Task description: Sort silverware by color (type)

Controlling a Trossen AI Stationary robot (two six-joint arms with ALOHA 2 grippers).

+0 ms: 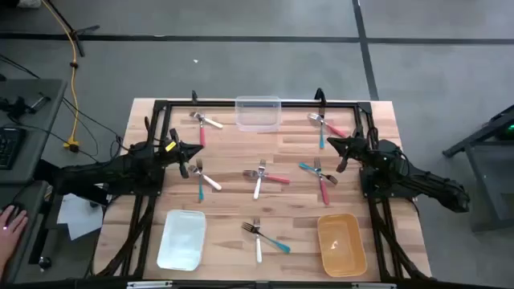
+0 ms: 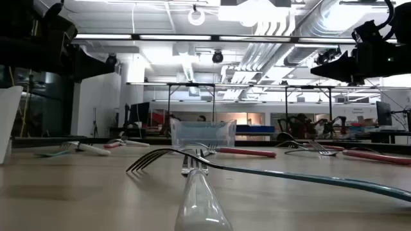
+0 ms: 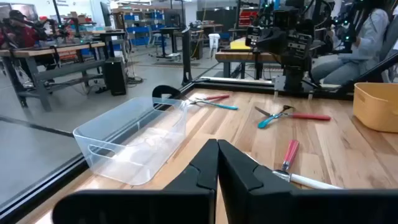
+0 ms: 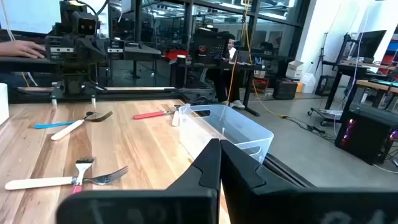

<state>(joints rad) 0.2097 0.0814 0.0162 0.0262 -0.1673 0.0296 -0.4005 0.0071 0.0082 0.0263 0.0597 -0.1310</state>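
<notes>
Small forks with silver heads lie flat on the wooden table in crossed pairs: pink and white (image 1: 207,122), pink and teal (image 1: 325,127), teal and white (image 1: 201,175), pink and white (image 1: 263,177), teal and pink (image 1: 320,175), white and teal (image 1: 261,235). My left gripper (image 1: 193,152) hovers shut above the table's left half, beside the teal and white pair. My right gripper (image 1: 336,146) hovers shut over the right half, between the two teal and pink pairs. Both wrist views show the fingers closed together, left (image 3: 217,155) and right (image 4: 220,155).
A clear plastic bin (image 1: 258,112) stands at the middle of the far edge. A white tray (image 1: 181,239) sits near left, and an orange bin (image 1: 340,243) near right. A black frame runs around the table. A person's hand (image 1: 10,218) shows off the table's left side.
</notes>
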